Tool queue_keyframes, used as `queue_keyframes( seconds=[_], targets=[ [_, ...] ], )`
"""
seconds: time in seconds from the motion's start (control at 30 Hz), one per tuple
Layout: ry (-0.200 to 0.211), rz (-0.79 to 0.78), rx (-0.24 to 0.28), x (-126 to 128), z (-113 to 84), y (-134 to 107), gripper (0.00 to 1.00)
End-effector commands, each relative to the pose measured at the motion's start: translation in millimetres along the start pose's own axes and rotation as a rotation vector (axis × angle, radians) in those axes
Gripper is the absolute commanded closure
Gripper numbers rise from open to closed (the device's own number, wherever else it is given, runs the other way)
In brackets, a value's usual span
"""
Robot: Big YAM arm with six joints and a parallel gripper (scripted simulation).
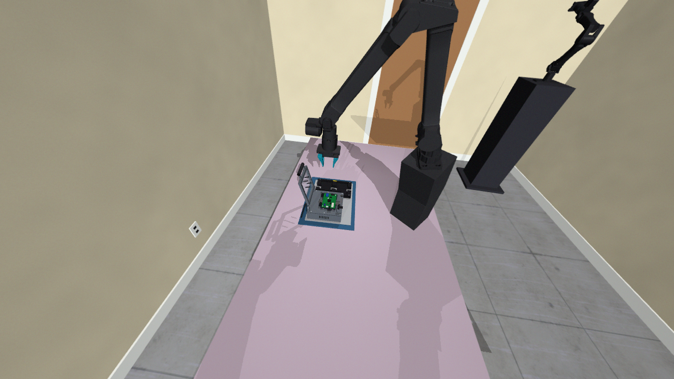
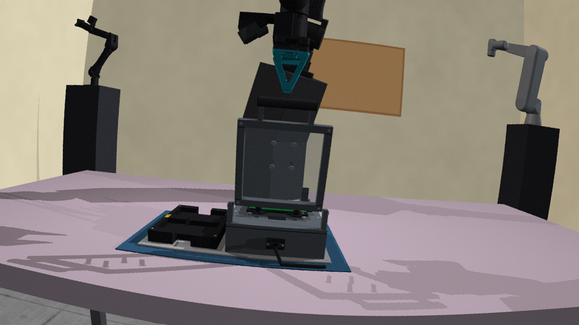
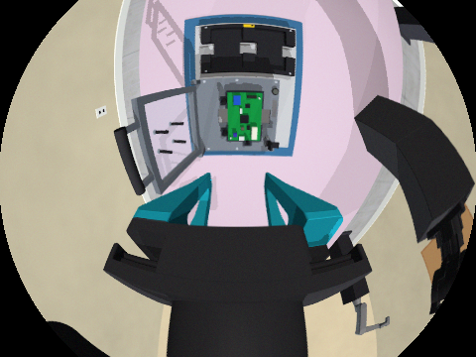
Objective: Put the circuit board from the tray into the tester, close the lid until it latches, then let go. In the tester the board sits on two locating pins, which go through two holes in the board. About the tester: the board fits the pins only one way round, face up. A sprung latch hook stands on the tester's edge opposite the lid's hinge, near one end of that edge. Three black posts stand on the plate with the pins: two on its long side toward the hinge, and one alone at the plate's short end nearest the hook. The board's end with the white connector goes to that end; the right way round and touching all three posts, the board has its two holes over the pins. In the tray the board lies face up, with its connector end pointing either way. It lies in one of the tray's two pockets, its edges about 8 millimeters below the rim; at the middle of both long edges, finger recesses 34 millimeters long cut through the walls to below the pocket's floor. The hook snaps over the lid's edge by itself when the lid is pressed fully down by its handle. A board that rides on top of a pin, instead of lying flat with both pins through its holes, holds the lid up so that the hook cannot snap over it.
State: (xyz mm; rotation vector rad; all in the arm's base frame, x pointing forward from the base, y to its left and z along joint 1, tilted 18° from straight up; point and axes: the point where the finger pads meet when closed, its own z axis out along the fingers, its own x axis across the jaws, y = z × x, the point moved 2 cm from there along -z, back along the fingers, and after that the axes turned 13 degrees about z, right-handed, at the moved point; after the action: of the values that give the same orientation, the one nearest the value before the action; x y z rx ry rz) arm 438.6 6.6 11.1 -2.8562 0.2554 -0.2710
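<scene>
Green board [image 3: 244, 115] already sits in the tester [image 3: 281, 139]; lid [image 3: 162, 135] stands open at 9 o'clock. I've got the claw [image 3: 238, 194] half-open, empty, high above, presumably sized for the lid handle [image 2: 287, 103].

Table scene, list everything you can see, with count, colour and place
Circuit board: one, green, in the tester.
Tester: one, dark grey, on the mat beside the tray.
Lid: one, dark frame with clear pane, standing open.
Tray: one, black, no board in it.
Mat: one, blue, under tester and tray.
Table: one, pink.
Pedestals with other arms: two, at the back.
Gripper: one, teal fingers, half open, holding nothing, high up to the right of the lid's handle.
</scene>
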Motion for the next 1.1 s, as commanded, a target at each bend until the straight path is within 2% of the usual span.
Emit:
queue_keyframes(
  seconds=[0.0,0.47,0.53,0.83,1.07],
  targets=[
    [0.018,-0.008,0.002,23,-6.4,-5,0.52],
    [0.018,-0.006,0.003,95,-5.6,-27,0.52],
    [0.018,-0.006,0.003,95,-5.6,-27,0.52],
    [0.02,-0.006,0.003,136,-6.6,-37,0.52],
    [0.022,-0.006,0.003,147,-7.0,-40,0.52]
  ],
)
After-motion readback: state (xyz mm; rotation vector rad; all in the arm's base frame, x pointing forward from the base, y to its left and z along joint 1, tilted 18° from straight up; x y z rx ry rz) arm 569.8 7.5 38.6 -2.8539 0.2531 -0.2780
